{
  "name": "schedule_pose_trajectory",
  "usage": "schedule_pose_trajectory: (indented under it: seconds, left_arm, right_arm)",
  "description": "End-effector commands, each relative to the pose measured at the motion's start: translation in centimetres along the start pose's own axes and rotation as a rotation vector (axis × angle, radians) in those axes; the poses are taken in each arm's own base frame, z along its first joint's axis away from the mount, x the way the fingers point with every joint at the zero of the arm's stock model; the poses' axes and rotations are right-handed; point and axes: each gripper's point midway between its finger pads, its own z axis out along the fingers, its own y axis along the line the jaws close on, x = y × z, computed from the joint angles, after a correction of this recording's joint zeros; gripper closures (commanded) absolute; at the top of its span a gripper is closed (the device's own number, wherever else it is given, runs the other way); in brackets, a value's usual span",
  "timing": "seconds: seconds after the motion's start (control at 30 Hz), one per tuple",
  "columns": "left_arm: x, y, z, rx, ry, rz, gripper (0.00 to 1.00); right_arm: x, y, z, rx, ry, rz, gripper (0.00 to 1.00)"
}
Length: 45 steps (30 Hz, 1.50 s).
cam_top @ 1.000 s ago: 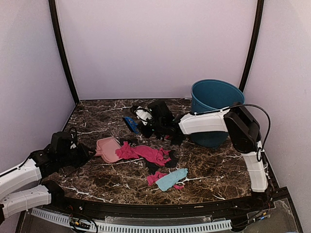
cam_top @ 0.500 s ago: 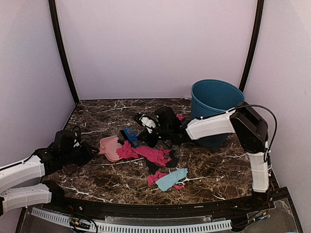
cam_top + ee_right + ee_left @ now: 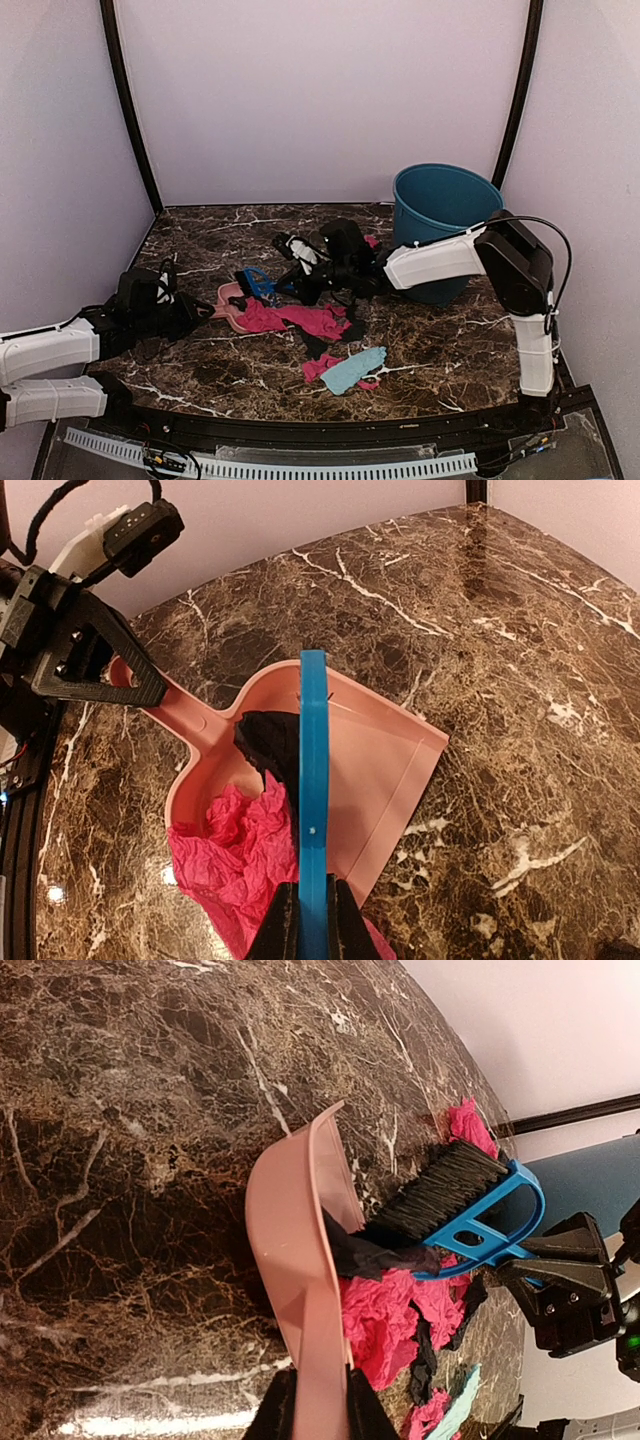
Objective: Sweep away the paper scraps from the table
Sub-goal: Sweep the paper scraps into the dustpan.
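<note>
Magenta paper scraps lie in a pile mid-table with black scraps and one light blue scrap nearer the front. My left gripper is shut on the handle of the pale-pink dustpan, whose mouth faces the pile. My right gripper is shut on the blue hand brush, held over the pan. In the right wrist view the brush crosses the dustpan; a black scrap and a magenta scrap lie in the pan. The left wrist view shows the bristles against the pan.
A teal bin stands at the back right, behind my right arm. One magenta scrap lies beside it. The dark marble table has a black rim along the front. Lilac walls close in the back and sides.
The right gripper has swept the brush left and forward onto the dustpan, pushing scraps in. The left gripper has slid the dustpan right, up against the pile.
</note>
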Motion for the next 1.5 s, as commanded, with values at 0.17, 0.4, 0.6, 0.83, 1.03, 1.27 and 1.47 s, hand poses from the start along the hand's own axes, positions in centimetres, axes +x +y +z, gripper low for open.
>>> schedule_pose_trajectory:
  seconds: [0.17,0.4,0.6,0.83,1.03,1.27,1.47]
  left_arm:
    - [3.0,1.3,-0.2,0.004,0.126,0.043,1.0]
    - [3.7,1.0,-0.4,0.014,0.167,0.061,1.0]
    - [4.6,1.6,-0.5,-0.005,0.213,0.071,1.0]
    - [5.1,1.6,-0.4,-0.003,0.243,0.082,1.0]
    - [5.3,1.8,-0.3,-0.011,0.254,0.084,1.0]
    - [5.5,2.0,-0.2,-0.014,0.264,0.085,1.0]
    - [5.8,2.2,-0.1,-0.009,0.274,0.08,1.0]
  right_arm:
    - [-4.6,-2.1,-4.9,0.267,-0.089,-0.051,1.0]
    - [-4.9,-3.1,-9.4,0.43,-0.097,0.023,1.0]
    - [-1.3,-2.9,-13.6,0.546,-0.058,0.178,1.0]
    - [3.4,-0.7,-15.7,0.612,0.03,0.265,1.0]
    - [6.3,0.6,-14.7,0.587,0.078,0.299,1.0]
    - [6.9,2.1,-10.8,0.461,0.089,0.304,1.0]
    - [6.4,3.3,-7.7,0.371,0.087,0.289,1.0]
